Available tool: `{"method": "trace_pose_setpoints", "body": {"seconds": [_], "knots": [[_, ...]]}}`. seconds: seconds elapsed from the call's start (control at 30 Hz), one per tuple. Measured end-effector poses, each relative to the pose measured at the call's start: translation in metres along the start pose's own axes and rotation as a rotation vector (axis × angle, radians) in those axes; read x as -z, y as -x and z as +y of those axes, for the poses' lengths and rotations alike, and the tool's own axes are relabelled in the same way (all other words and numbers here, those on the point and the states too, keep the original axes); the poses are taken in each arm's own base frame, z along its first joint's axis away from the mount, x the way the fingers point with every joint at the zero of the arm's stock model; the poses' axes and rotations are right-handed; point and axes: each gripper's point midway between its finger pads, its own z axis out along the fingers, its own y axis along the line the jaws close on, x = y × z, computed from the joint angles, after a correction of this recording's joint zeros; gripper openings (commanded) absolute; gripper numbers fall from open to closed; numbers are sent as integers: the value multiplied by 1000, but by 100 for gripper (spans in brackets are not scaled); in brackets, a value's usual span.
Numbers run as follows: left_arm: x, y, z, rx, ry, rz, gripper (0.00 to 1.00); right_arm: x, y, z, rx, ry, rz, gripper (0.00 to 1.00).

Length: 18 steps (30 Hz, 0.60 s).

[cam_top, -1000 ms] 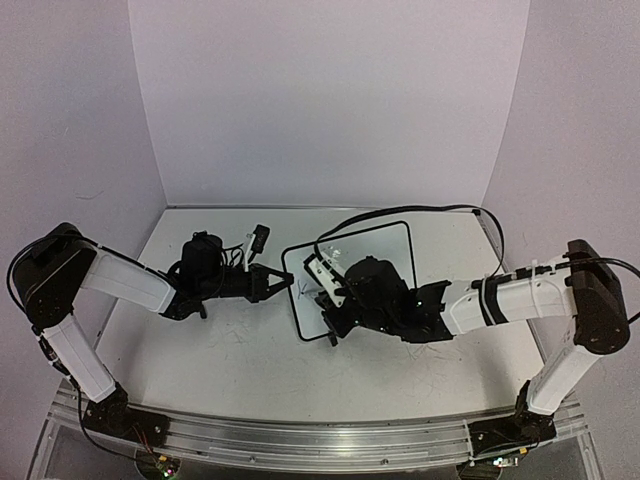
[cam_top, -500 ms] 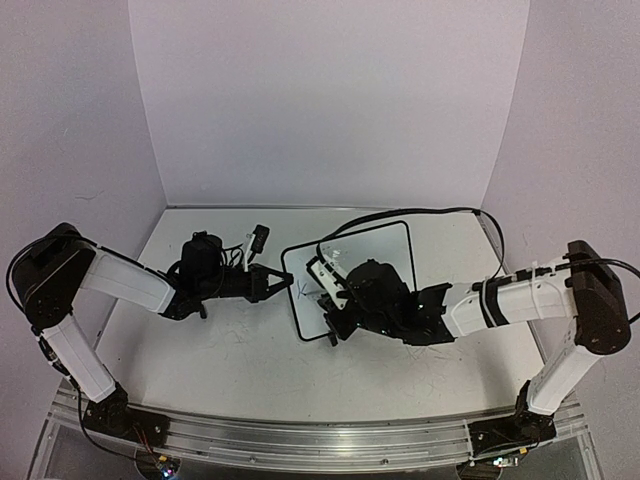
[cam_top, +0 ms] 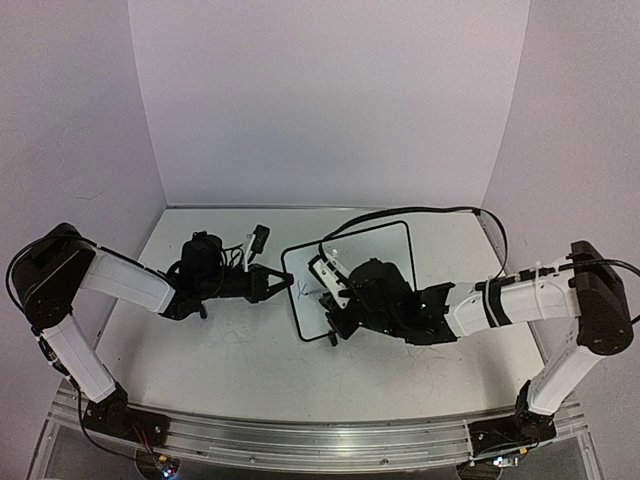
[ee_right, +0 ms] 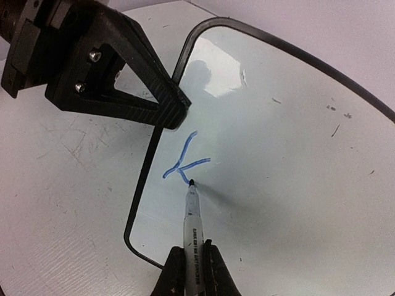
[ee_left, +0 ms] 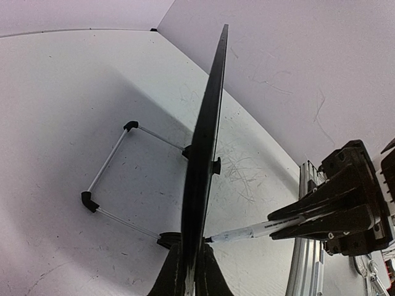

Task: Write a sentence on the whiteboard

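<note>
Currently, the whiteboard (cam_top: 385, 245) stands propped on the surface (cam_top: 240, 350) between my two arms, its face tilted up towards my right arm. My left tool (cam_top: 283, 283) is closed on the whiteboard's left edge; the left wrist view shows both fingers pinching the thin black frame (ee_left: 207, 123), seen there edge-on. Behind the whiteboard in that view, a wire stand (ee_left: 111, 166) with small black feet rests on the surface. My right tool (ee_right: 188, 264) is closed round the barrel of a marker (ee_right: 191, 222), which sticks out beyond the fingertips towards the whiteboard. The marker's tip touches the whiteboard's face close to its left edge, just below where my left tool grips the frame. The sentence (ee_right: 185, 163) amounts so far to one blue mark shaped like a slanted K, and the marker's tip sits at the end of its lower stroke. The remainder of the whiteboard's face (ee_right: 296, 142) carries only a few small dark specks and a glare patch near its upper edge. Grey scuffing marks the surface beside the whiteboard's left edge.
</note>
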Motion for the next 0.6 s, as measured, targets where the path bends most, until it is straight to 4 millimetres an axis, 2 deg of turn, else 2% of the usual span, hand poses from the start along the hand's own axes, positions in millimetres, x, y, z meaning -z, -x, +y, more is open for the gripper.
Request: {"method": "trace_pose_setpoints", "body": {"seconds": [0.1,0.2,0.6], "knots": [[0,0,0,0,0,0,0,14,14,-4,-16,12,-48,0],[0,0,0,0,0,0,0,19,26,-9,-32,5,-90,0],[1,-1,-1,1,0,1,0,8,16,-8,-25,-3,-60,0]]}}
